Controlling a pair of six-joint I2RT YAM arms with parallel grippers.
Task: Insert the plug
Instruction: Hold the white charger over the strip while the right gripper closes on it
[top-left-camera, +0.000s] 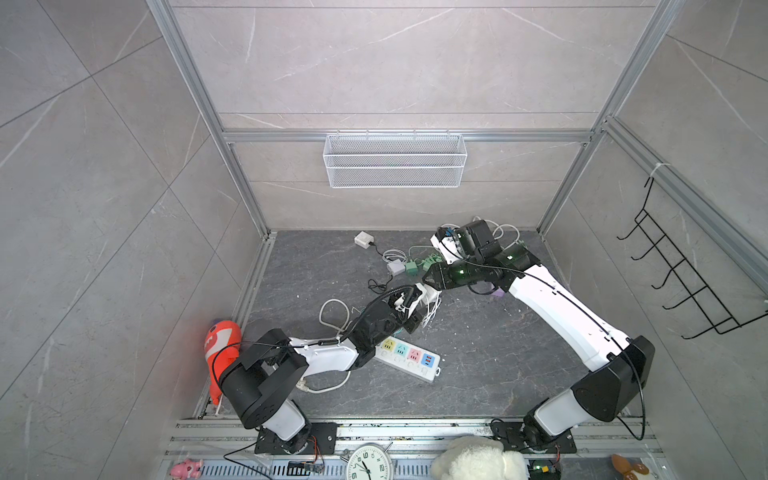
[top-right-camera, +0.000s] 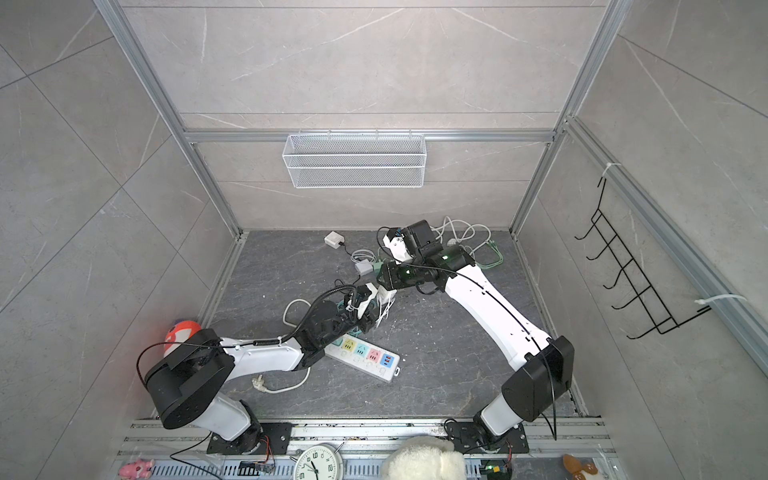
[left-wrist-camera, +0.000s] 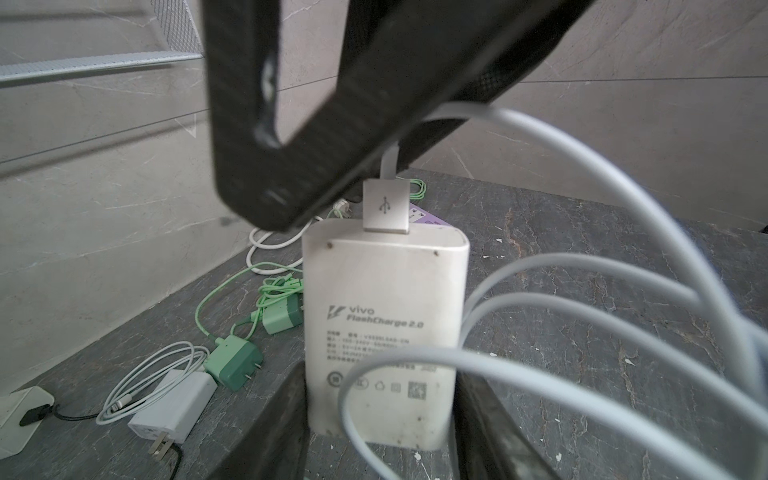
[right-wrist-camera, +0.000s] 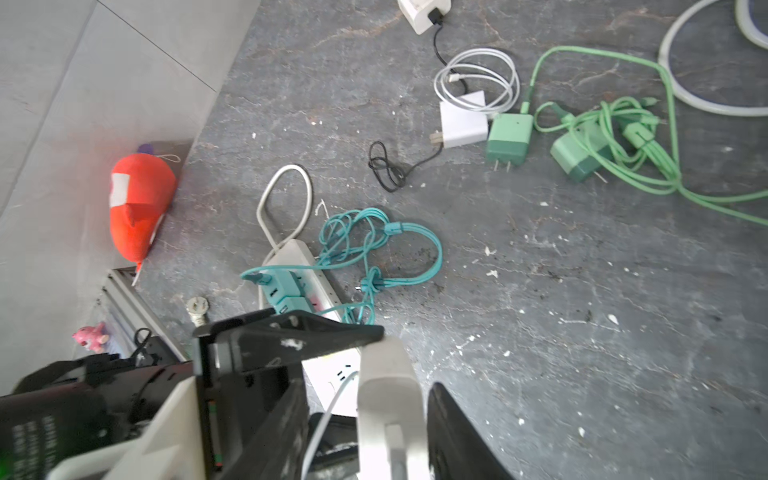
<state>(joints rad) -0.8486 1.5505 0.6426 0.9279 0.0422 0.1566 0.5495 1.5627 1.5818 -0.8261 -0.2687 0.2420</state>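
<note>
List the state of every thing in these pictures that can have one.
left gripper: shut on the white charger
USB plug: seated in the charger
right gripper: fingers at the plug's cable, grip unclear
power strip: lying flat, mains plug unplugged
teal adapter: plugged into the strip
green adapter: loose, unplugged

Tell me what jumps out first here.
Both arms meet mid-floor: the left end effector grips a white charger with a USB plug in one end, the right end effector right at that plug. Green chargers and cables lie tangled near the back wall; a pastel power strip lies under the left arm.
</note>
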